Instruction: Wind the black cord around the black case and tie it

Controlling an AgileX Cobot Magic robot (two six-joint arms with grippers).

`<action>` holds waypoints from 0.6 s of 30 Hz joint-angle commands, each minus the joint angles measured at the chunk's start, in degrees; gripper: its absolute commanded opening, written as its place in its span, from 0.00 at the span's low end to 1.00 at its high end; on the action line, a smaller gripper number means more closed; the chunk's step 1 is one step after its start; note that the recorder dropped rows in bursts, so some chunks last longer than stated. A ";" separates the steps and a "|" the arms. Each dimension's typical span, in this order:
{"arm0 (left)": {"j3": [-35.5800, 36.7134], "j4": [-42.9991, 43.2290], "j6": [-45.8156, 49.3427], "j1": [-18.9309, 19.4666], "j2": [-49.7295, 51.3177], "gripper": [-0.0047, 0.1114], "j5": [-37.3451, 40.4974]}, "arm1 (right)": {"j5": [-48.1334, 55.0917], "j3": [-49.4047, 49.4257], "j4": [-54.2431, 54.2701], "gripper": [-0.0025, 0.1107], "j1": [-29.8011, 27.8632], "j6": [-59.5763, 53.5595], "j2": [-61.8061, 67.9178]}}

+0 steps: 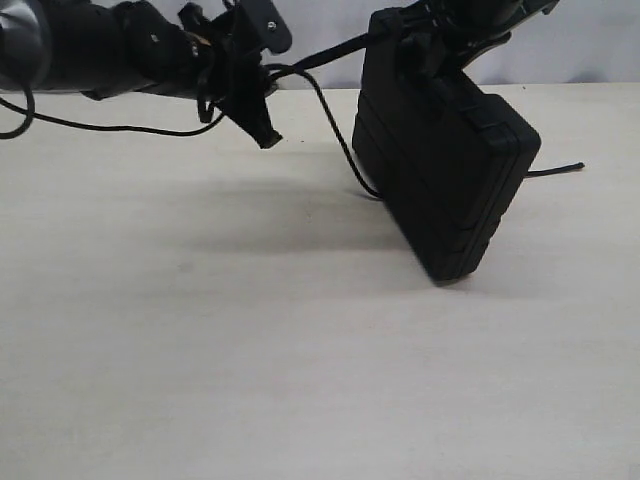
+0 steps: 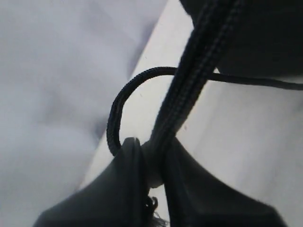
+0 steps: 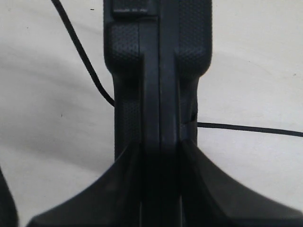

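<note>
The black case (image 1: 440, 170) hangs tilted, its lowest corner on or just above the table. My right gripper (image 1: 432, 35) is shut on the case's upper edge; in the right wrist view both fingers (image 3: 120, 189) press the ribbed rim of the case (image 3: 158, 71). My left gripper (image 1: 268, 85), up and to the left of the case, is shut on the black cord (image 1: 330, 52). The cord (image 2: 189, 85) runs taut from those fingertips (image 2: 130, 161) to the case's top. A slack loop drops down the case's left side. The cord's tail (image 1: 560, 168) sticks out on the right.
The pale tabletop (image 1: 250, 350) stretches in front of and to the left of the case. The black cord's other end trails along the table's far edge under the left arm. A grey wall stands behind.
</note>
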 commanded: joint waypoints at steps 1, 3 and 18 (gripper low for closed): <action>0.04 9.83 3.02 -3.67 0.19 0.04 -9.25 | -0.09 -0.05 0.26 0.06 0.05 -0.41 -0.10; 0.04 9.03 3.02 -3.18 0.52 0.04 -9.13 | -0.09 -0.05 0.26 0.06 0.05 -0.41 -0.10; 8.03 -20.55 47.34 -12.58 1.78 0.04 -52.76 | -0.09 -0.05 0.26 0.06 0.05 -0.39 -0.10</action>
